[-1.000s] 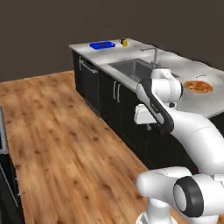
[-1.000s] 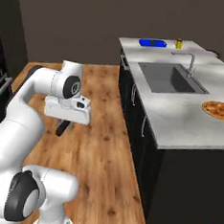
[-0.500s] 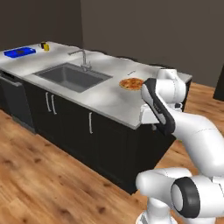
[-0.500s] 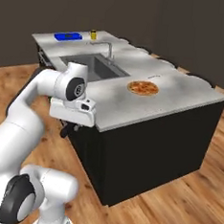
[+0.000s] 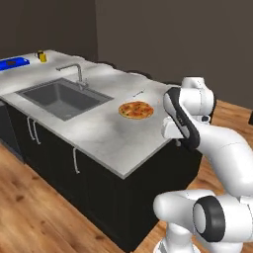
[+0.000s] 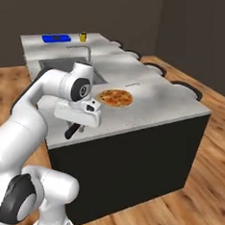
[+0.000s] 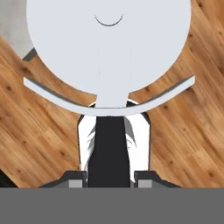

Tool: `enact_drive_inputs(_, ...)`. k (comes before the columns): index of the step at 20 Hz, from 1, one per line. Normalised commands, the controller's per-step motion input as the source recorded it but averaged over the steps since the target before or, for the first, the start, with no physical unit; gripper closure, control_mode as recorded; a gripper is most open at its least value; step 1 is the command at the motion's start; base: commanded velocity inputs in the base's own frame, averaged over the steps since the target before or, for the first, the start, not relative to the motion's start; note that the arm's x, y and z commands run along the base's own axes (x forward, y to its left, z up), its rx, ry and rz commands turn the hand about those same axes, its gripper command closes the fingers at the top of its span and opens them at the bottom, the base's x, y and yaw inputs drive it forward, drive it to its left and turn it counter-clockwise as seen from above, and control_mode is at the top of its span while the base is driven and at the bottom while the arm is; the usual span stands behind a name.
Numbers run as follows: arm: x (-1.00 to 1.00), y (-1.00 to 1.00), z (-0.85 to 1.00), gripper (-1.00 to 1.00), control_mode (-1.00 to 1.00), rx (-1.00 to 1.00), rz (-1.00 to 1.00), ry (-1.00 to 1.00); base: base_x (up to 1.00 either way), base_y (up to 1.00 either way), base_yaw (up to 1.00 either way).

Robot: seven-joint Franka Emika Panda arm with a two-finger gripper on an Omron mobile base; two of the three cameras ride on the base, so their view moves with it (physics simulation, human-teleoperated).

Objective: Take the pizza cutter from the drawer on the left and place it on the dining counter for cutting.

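My gripper [image 7: 109, 175] is shut on the pizza cutter [image 7: 109, 43], its black handle clamped between the fingertips and the round white wheel blade pointing away over wooden floor. From the right base view, the gripper [image 6: 78, 123] hangs by the near edge of the dining counter [image 6: 154, 96], the pizza cutter's dark handle [image 6: 72, 130] sticking down from it. In the left base view the hand sits beside the dining counter's [image 5: 99, 133] right end. The drawer is out of view.
A pizza [image 5: 136, 109] [image 6: 115, 98] lies on the marble top near me. Farther left are the inset sink [image 5: 62, 96] and faucet [image 5: 76, 71]. A blue item [image 5: 12, 63] and a yellow item [image 5: 42, 57] sit at the far end.
The base has driven round, so both base views have shifted: the counter's pizza end is now close in front. The gripper keeps its hold on the pizza cutter.
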Motion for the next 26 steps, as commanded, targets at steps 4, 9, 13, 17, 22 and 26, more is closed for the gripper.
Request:
enact_drive_inputs(4,0.0,0.0,0.0,1.0,1.0,0.0,0.0,0.0,0.78,-0.98,0.34)
enact_drive_inputs(9,0.0,0.0,0.0,1.0,1.0,0.0,0.0,0.0,0.57,-0.89,0.51)
enact_drive_inputs(13,0.0,0.0,0.0,1.0,1.0,0.0,0.0,0.0,0.44,-0.91,0.53)
enact_drive_inputs(17,0.0,0.0,0.0,1.0,1.0,0.0,0.0,0.0,0.28,-1.0,0.49)
enact_drive_inputs(22,0.0,0.0,0.0,1.0,1.0,0.0,0.0,0.0,0.39,-0.81,0.27)
enact_drive_inputs(26,0.0,0.0,0.0,1.0,1.0,0.0,0.0,0.0,0.54,-0.4,0.13)
